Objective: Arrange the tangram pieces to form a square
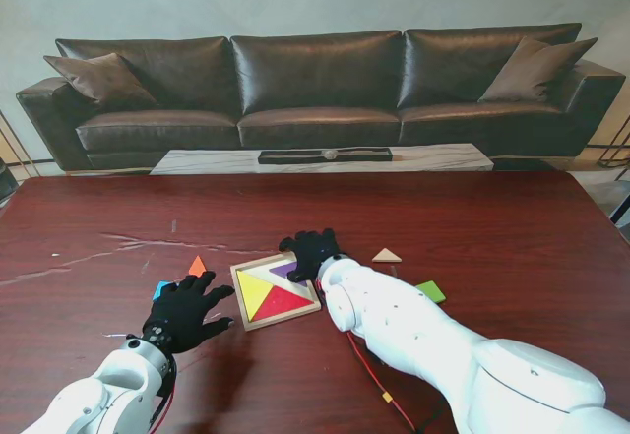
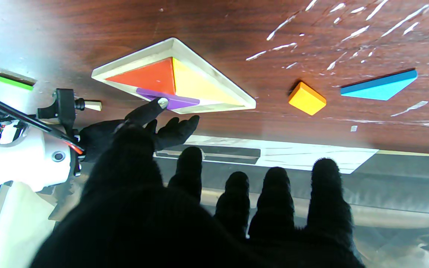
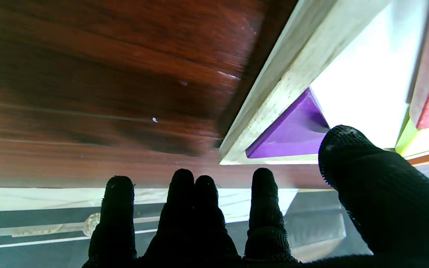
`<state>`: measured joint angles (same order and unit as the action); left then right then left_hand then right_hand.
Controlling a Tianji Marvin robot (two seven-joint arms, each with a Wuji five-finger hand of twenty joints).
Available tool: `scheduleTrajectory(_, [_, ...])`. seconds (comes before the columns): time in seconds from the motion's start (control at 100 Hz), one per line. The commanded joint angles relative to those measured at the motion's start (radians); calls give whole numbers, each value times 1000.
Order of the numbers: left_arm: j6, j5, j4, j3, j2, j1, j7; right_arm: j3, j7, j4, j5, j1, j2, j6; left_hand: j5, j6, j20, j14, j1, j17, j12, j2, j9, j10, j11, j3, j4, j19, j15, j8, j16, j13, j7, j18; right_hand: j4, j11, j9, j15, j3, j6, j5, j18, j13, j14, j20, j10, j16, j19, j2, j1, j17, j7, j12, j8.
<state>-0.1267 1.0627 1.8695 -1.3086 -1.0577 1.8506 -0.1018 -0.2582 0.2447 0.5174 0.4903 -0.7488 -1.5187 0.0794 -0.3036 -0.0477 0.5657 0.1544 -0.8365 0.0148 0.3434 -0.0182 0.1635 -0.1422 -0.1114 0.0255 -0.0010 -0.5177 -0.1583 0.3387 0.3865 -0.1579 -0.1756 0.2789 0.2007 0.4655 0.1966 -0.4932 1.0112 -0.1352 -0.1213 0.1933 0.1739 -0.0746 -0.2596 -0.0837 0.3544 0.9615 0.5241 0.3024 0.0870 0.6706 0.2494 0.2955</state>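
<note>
The wooden square tray (image 1: 281, 322) lies mid-table with a yellow triangle (image 1: 254, 293) and a red triangle (image 1: 284, 303) seated in it. A purple triangle (image 1: 284, 270) sits at its far corner. My right hand (image 1: 313, 250) hovers at that corner, fingers spread past the rim, its thumb tip touching the purple triangle (image 2: 179, 101) and gripping nothing. The purple triangle (image 3: 292, 130) lies against the tray rim (image 3: 285, 85) in the right wrist view. My left hand (image 1: 187, 311) hovers open left of the tray. Loose pieces: orange (image 1: 198, 266), blue (image 1: 159, 288), beige (image 1: 387, 255), green (image 1: 430, 291).
The orange piece (image 2: 307, 98) and the blue piece (image 2: 380, 86) lie just beyond my left fingers. Beige and green pieces sit right of my right forearm. A red cable (image 1: 379, 385) trails along the table under that arm. A sofa and low table stand beyond the far edge.
</note>
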Motion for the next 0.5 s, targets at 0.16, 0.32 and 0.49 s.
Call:
scheduleTrajectory(0.16, [-4, -2, 1, -2, 0, 4, 0, 18, 7, -27, 2, 5, -26, -20, -4, 5, -2, -14, -37, -9, 4, 34, -29, -2, 17, -21, 20, 13, 4, 8, 3, 11, 3, 1, -9, -19, -21, 29, 16, 25, 42, -3, -36, -3, 29, -6, -20, -21, 41, -23, 11, -22, -12, 12])
scheduleTrajectory(0.32, [-4, -3, 1, -4, 0, 6, 1, 23, 15, -55, -1, 9, -41, -24, -4, 6, -2, -14, -37, -9, 4, 35, -29, -2, 17, -21, 20, 13, 4, 8, 3, 10, 3, 2, -9, -25, -20, 32, 38, 20, 44, -2, -35, -1, 29, -10, -21, -17, 57, 7, 10, -40, -14, 9])
scheduleTrajectory(0.49, [-6, -4, 1, -6, 0, 7, 0, 23, 34, -82, -6, 10, -56, -27, -6, 6, -2, -14, -37, -9, 4, 36, -28, -2, 16, -22, 20, 13, 4, 8, 3, 12, 1, 1, -6, -20, -18, 20, 47, 11, 41, -2, -34, -1, 27, -12, -17, -8, 44, 22, 9, -50, -11, 11])
